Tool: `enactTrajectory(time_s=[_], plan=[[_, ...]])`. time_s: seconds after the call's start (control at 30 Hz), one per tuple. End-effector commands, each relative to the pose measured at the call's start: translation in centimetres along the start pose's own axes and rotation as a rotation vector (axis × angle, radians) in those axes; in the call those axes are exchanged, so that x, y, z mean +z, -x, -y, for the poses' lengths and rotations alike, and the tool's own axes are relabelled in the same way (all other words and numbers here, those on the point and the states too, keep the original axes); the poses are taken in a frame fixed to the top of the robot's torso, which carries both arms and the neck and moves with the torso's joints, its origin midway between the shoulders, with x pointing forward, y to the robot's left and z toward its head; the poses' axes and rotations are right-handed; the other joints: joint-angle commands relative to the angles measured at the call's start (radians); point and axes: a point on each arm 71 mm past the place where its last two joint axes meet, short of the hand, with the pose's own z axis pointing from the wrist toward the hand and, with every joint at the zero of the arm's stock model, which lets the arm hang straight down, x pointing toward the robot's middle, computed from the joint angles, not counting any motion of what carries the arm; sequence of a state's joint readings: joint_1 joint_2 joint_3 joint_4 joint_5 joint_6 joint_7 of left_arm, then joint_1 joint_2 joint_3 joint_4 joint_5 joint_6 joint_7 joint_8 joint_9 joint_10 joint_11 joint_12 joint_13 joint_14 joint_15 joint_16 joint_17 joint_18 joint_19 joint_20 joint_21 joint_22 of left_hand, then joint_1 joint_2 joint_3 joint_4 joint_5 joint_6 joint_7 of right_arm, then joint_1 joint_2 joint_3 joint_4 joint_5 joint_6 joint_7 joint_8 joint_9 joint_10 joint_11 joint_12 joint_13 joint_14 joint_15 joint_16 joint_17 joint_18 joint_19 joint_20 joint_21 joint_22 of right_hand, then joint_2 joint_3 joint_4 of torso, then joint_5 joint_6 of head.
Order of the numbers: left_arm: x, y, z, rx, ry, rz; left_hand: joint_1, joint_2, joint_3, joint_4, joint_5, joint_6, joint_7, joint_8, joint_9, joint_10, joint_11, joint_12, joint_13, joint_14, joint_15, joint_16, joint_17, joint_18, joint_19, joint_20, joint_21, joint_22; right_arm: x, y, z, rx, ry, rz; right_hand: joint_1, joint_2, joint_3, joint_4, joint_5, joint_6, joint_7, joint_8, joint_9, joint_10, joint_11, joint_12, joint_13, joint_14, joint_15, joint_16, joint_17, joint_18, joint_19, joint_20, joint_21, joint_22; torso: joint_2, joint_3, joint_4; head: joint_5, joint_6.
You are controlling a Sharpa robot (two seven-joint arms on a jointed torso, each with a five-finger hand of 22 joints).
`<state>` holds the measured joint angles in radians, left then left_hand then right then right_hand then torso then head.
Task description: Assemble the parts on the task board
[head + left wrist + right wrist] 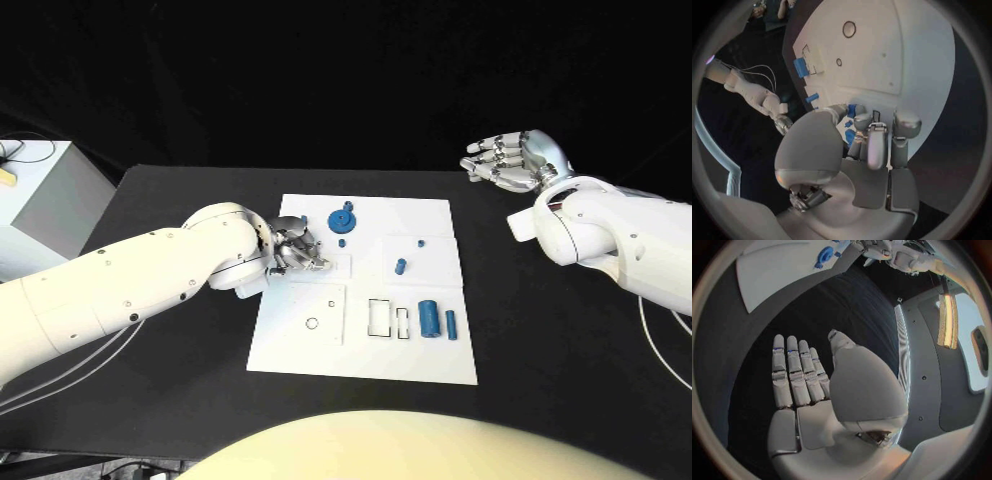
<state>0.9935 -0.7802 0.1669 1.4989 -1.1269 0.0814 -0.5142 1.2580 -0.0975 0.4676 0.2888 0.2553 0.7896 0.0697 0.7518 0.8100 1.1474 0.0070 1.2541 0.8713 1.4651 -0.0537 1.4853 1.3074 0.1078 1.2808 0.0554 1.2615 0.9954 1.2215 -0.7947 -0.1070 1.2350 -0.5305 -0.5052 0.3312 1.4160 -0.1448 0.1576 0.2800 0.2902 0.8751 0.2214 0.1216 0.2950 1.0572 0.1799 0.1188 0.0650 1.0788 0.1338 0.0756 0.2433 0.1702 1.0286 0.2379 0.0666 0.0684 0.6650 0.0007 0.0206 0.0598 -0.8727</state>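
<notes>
While the left hand works low over the board near its left edge, its fingers are curled down above the white surface; small blue bits show close by the fingertips in the left wrist view, but I cannot tell if the hand really holds one. The right hand is raised off the board, past its far right corner, fingers straight and slightly apart, holding nothing. On the board, a blue gear stands near the far edge, a small peg lies about the middle, and two cylinders, one thick and one thin, lie toward the right edge beside the rectangular slots. These parts look like hard, light plastic, smooth and probably a little slippery, so they will not bend but may roll or jump from a loose pinch. I would take a cylinder across its middle with fingertips on opposite sides, and the gear by its rim.
</notes>
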Motion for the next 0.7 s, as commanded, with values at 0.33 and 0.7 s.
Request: enactTrajectory(time_s=[0.33, 0.7], plan=[[0.08, -0.31, 0.06, -0.095, -0.009, -0.025, 0.006, -0.027, 0.265, -0.059, 0.004, -0.054, 0.014, 0.051, -0.012, -0.041, 0.004, -0.019, -0.054, 0.043, 0.006, -0.002, 0.116, 0.013, -0.019, 0.003, -0.016, -0.023, -0.06, -0.17, 0.00, 0.001, 0.008, -0.012, -0.013, 0.000, 0.005, -0.001, 0.005, 0.006, 0.023, -0.004, -0.001, 0.008, 0.000, -0.004, -0.001, 0.007, 0.001, -0.006, -0.001, 0.014, 0.002, 0.005, 0.003, -0.001, 0.000, 0.0004, -0.0004, 0.003, 0.000], [-0.08, -0.55, 0.10, -0.205, -0.027, -0.091, -0.041, -0.042, 0.385, -0.167, 0.001, -0.066, 0.030, 0.061, -0.050, -0.100, 0.017, -0.084, -0.172, 0.031, 0.016, -0.010, 0.094, 0.019, -0.041, 0.016, -0.028, -0.046, -0.08, -0.07, 0.11, -0.001, 0.003, -0.012, -0.016, 0.000, 0.008, -0.001, 0.007, 0.007, 0.023, -0.006, -0.002, 0.009, 0.000, -0.006, -0.001, 0.008, 0.001, -0.006, -0.006, 0.014, 0.002, 0.005, 0.003, -0.002, 0.000, 0.0007, -0.0017, 0.003, 0.000]])
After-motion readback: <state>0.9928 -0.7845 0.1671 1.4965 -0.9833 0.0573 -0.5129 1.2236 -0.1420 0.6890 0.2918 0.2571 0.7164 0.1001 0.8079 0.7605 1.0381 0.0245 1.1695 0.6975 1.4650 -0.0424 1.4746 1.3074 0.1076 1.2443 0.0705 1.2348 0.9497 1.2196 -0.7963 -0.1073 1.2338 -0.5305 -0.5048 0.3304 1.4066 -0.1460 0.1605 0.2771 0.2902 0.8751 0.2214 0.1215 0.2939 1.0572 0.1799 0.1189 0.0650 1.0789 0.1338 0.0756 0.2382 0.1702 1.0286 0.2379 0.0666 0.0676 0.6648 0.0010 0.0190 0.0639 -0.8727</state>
